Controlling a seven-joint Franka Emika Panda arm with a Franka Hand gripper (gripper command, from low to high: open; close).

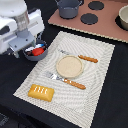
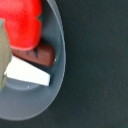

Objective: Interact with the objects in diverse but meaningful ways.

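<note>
Your gripper [image 1: 31, 49] hangs right over the blue-grey frying pan [image 1: 41, 55] at the exterior view's left, just off the edge of the striped placemat [image 1: 95, 85]. I can't tell how wide the jaws stand or whether they hold anything (the arm body blocks them in the exterior view, and the wrist view doesn't show the space between the fingertips). In the wrist view the pan carries the red tomato [image 2: 21, 22], the brown sausage [image 2: 37, 54] and the small white-blue piece [image 2: 29, 72], all packed touching. The golden-yellow bread loaf [image 1: 41, 92] lies on the mat's near corner. The round beige plate [image 1: 69, 66] sits mid-mat between the knife [image 1: 86, 58] and fork [image 1: 67, 81]. The blue-grey two-handled pot [image 1: 68, 7] stands on the toy kitchen set [image 1: 107, 27], on the dark tabletop [image 1: 115, 107].
</note>
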